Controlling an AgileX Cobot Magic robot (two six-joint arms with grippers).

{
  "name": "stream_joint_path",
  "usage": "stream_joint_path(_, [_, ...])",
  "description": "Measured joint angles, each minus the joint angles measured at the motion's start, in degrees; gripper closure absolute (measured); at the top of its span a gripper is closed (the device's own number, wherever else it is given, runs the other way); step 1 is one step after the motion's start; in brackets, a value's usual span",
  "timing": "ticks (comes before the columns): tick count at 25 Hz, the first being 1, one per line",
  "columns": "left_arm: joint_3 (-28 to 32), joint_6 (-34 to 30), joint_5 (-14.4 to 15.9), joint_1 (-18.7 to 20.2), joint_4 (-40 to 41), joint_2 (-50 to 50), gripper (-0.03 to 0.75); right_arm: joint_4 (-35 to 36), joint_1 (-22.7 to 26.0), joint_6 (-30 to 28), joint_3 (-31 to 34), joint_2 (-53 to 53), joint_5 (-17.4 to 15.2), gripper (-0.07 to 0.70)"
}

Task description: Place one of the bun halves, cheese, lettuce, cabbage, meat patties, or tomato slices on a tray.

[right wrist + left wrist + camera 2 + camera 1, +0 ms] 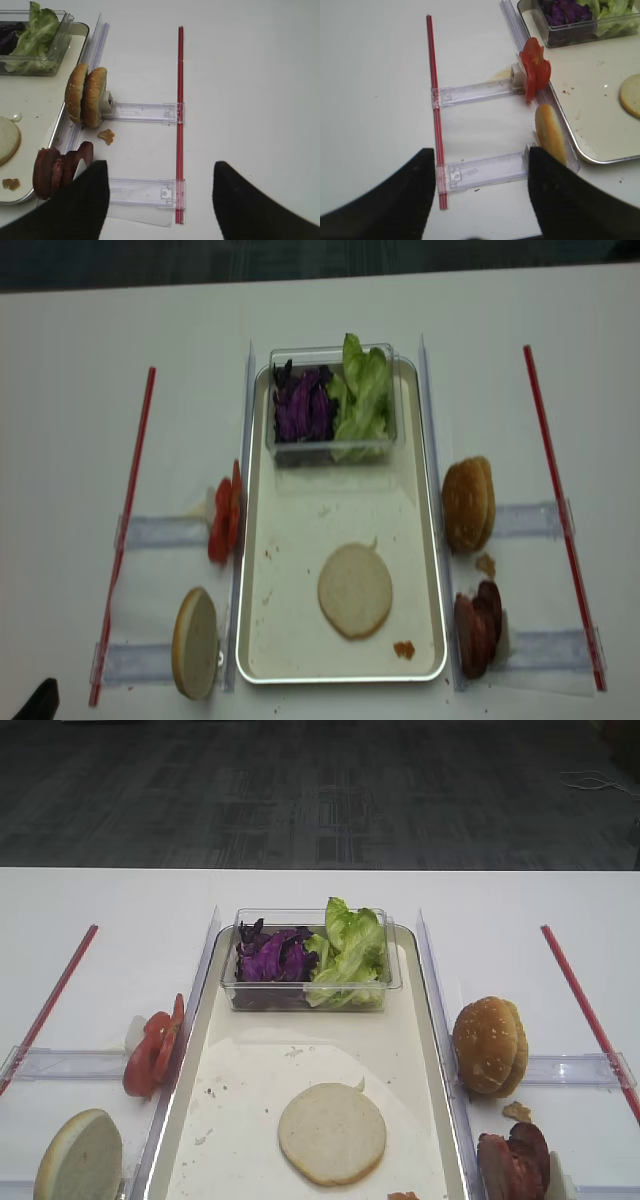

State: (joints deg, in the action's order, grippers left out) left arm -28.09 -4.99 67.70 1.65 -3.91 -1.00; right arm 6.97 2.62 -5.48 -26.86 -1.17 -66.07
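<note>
Left fingers (480,200): spread wide, holding nothing, over worktop (375,100)
Right fingers (160,200): spread wide, holding nothing
Bun half (332,1133): flat on tray (250,1090)
Tomato slices (153,1045): outside tray's left rim

And there it is: 1 round, flat, pale cream bun half (332,1133) lying face-up on the long silver-rimmed tray (195,1050), toward the near end of its crumb-speckled floor. At the far end, dark purple shredded cabbage (272,957) and crinkly light green lettuce (348,950) sit side by side. Off the tray's left edge, thin red tomato slices (152,1045) stand on edge. Off the right edge, glossy dark reddish-brown meat patties (515,1158) stand upright too.
</note>
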Motion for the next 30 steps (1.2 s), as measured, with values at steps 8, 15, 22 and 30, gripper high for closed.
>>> stream_joint_path(8, [0.0,0.22,0.22,-0.1,0.0,-0.02,0.324,0.0,0.0,0.0,0.0,0.0,0.0,0.162])
stream_joint_path(15, [0.0,1.54,0.22,-0.1,0.0,-0.02,0.324,0.0,0.0,0.0,0.0,0.0,0.0,0.162])
stream_joint_path(22, [0.0,1.71,0.22,-0.1,0.0,-0.02,0.324,0.0,0.0,0.0,0.0,0.0,0.0,0.162])
stream_joint_path(30, [0.0,1.71,0.22,-0.1,0.0,-0.02,0.324,0.0,0.0,0.0,0.0,0.0,0.0,0.162])
